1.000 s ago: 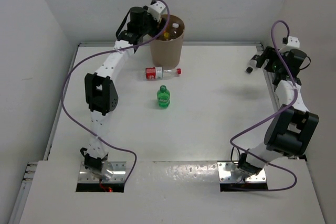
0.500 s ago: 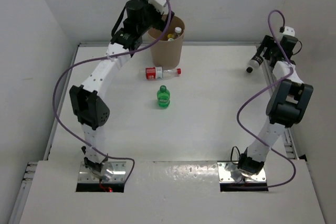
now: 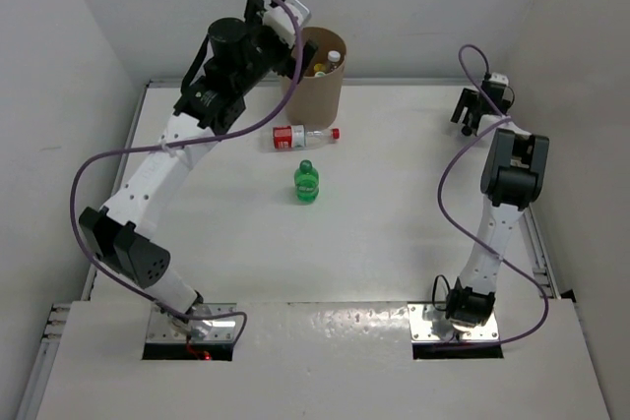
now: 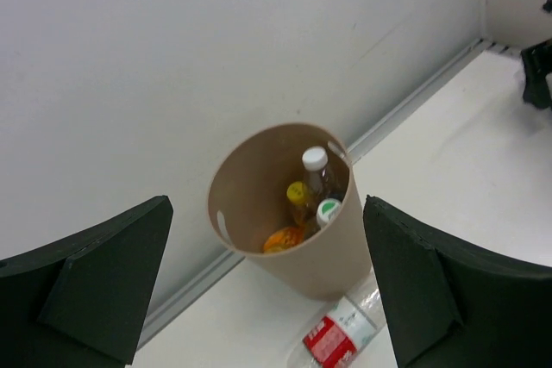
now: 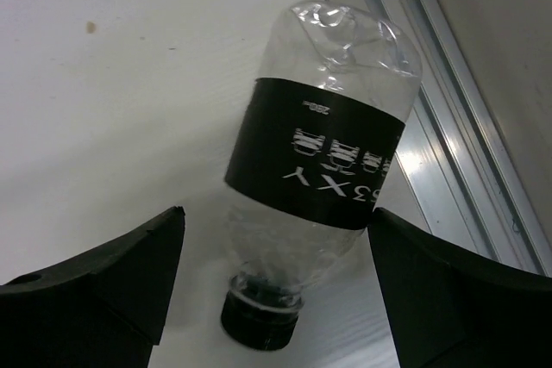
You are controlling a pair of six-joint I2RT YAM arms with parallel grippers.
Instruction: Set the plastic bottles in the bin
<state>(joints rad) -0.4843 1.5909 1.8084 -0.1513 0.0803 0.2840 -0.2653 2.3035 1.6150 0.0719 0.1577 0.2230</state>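
Black-labelled bottle [image 5: 315, 161] shows fully only in wrist view, within the released right claw [image 5: 276, 213]; left claw [image 4: 266, 204] released.

A white table [image 3: 394, 213] edged by a metal rail [image 5: 448, 152] sits between plain white walls [image 4: 172, 58].

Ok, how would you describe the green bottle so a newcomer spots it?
Find the tall tan bin by the back wall. In front of it lies a clear red-labelled bottle; a bit further from the wall is the green bottle, the only all-green one.
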